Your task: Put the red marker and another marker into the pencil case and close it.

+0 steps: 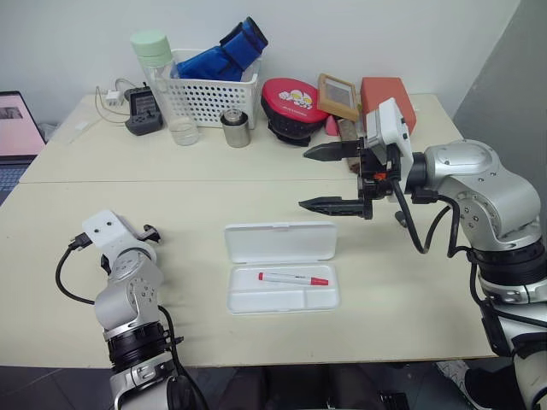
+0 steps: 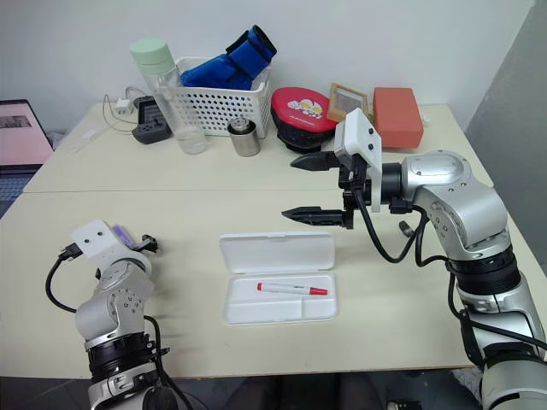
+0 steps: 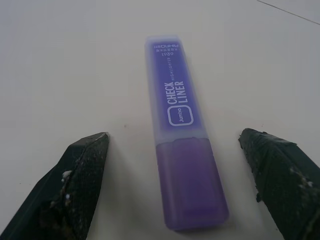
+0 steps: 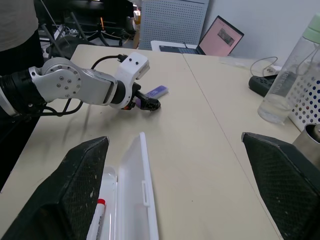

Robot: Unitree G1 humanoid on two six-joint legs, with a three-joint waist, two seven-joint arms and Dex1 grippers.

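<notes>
At lower left of the head view, the left gripper [image 3: 175,175] sits low over the table [image 1: 410,282] with fingers spread wide, the purple marker [image 3: 182,150] lying flat between them, untouched. It looks light, stiff and smooth, probably slippery; squeezing across the barrel's middle seems best. Center frame, the case [image 1: 282,266] lies open, the red marker [image 1: 293,278] in its long tray compartment. Right gripper [image 1: 329,178] hovers open and empty above the case.
</notes>
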